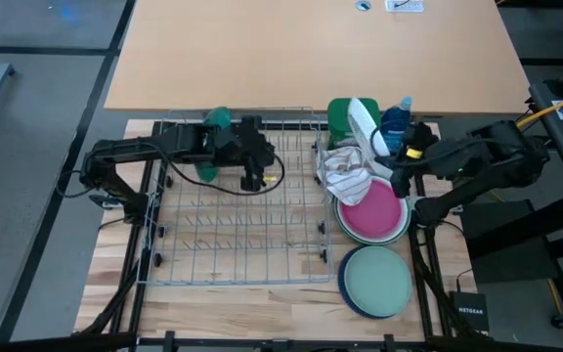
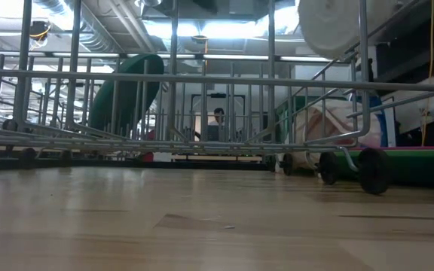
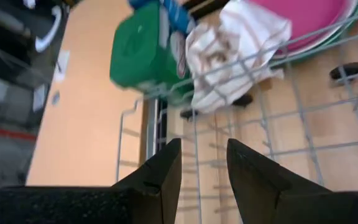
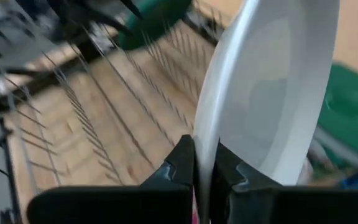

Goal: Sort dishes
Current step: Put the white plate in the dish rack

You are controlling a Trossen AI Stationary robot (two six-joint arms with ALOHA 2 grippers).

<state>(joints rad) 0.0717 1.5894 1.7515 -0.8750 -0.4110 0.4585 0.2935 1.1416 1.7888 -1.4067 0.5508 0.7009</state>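
surface: wooden, rack centred
right fingers: clamped on white plate rim
left fingers: apart, empty, over rack
risk: thin edge grip; plate may pivot, slip, strike wires

White plate, pink plate, beige-striped cloth.

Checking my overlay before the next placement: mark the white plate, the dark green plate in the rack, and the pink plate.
white plate [image 4: 272,93]: right wrist view, its broad face above the gripper.
dark green plate [image 2: 126,94]: low view, its upright face behind the rack wires.
pink plate [image 1: 371,210]: high view, its centre.
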